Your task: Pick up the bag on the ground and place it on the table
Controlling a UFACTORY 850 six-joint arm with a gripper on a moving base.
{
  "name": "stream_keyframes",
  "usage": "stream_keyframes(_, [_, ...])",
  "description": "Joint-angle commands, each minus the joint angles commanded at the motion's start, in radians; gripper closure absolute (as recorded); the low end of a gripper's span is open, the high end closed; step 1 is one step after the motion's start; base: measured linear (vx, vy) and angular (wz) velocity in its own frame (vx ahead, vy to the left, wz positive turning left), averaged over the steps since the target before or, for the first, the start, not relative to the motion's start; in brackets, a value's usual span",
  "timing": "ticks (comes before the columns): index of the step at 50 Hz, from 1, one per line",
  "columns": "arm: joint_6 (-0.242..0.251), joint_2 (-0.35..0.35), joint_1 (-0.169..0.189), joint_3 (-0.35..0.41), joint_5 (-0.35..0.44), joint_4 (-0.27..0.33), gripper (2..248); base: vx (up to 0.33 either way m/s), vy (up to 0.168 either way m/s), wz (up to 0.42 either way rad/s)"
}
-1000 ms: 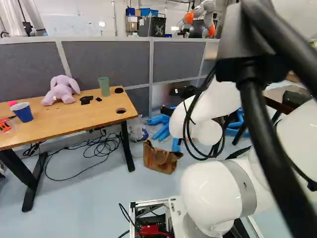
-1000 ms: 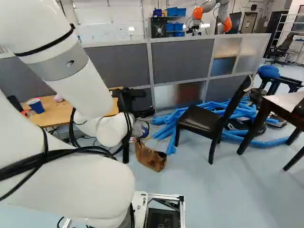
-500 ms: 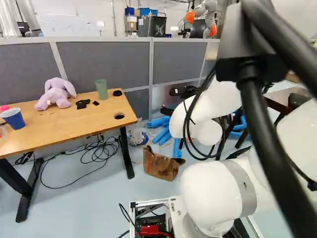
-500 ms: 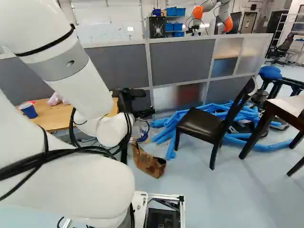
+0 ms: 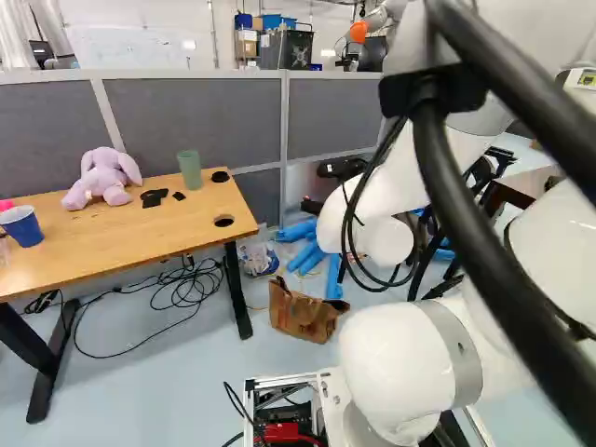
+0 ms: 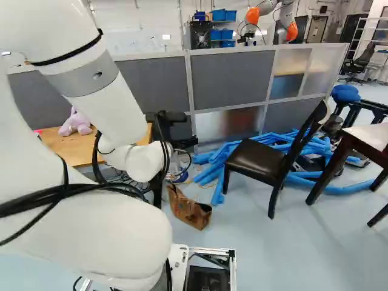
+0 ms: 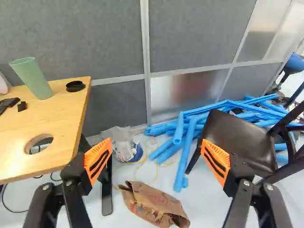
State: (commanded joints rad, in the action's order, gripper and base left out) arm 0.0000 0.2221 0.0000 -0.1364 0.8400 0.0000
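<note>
**While my gripper (image 7: 156,156) gapes wide, the bag (image 7: 154,204) awaits!**

Down on the floor (image 5: 186,396) it lies, near the table leg (image 7: 107,192). Crumpled like paper, probably light, soft, tearable: pinch a thick upper fold! Since a second ago, the base has moved, and my arm (image 6: 100,85) has shifted against its foot joint (image 5: 380,424).

My fingers' pads (image 7: 98,159) orange; bag (image 7: 154,203) brown with red print. Desk (image 7: 57,118) tan, cup (image 7: 33,78) green, rabbit toy (image 5: 104,177) lilac, foam tubes (image 7: 182,159) blue.
</note>
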Motion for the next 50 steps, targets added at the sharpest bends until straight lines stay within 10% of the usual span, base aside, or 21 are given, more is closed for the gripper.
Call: stream_keyframes(50, [0.000,-0.224,0.000,-0.212,-0.267,0.000,3,0.000,0.000,0.000])
